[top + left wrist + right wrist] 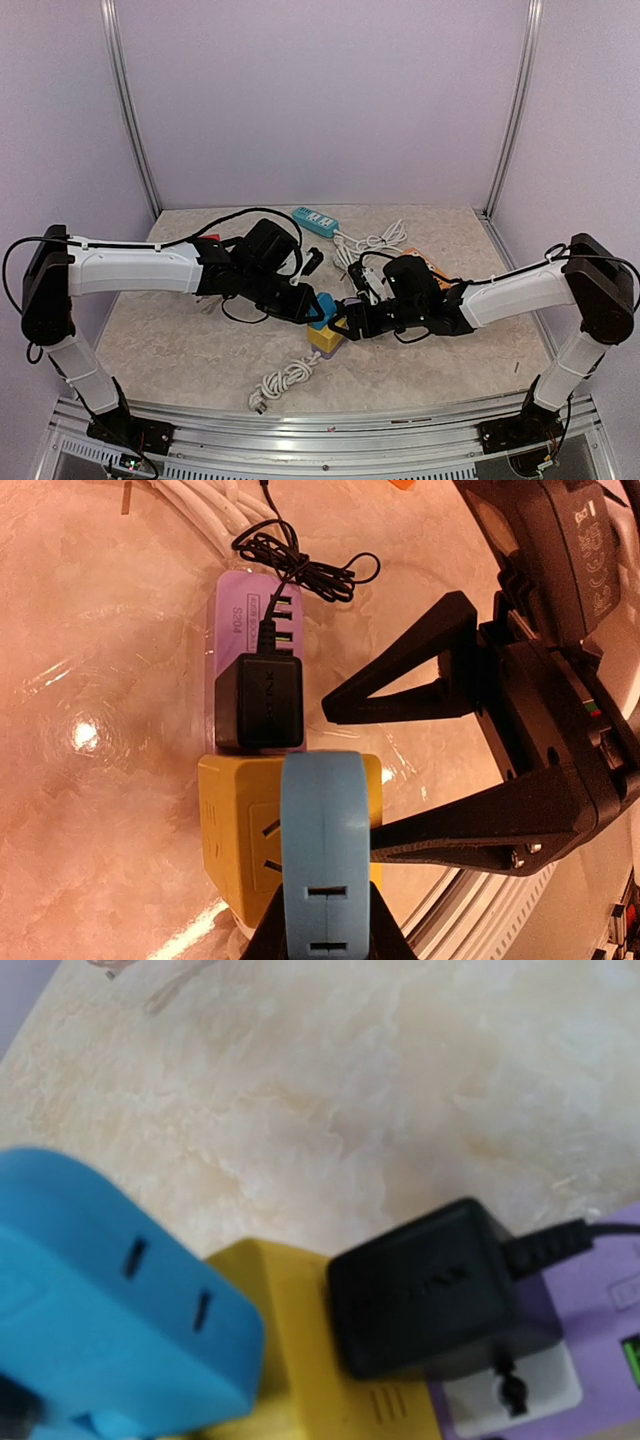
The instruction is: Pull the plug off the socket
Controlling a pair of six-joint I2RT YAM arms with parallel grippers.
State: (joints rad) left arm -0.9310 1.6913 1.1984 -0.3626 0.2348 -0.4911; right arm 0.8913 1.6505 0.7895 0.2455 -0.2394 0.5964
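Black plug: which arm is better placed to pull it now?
Right: the right gripper, jaws open, sits beside the plug; the left gripper is shut on the blue block.

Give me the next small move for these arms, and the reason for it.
Probably ease the right gripper forward so its open fingers straddle the yellow socket block. The left gripper is shut on the blue plug, but the right fingertips stop just beside the block, so nothing seems to brace it for a pull.
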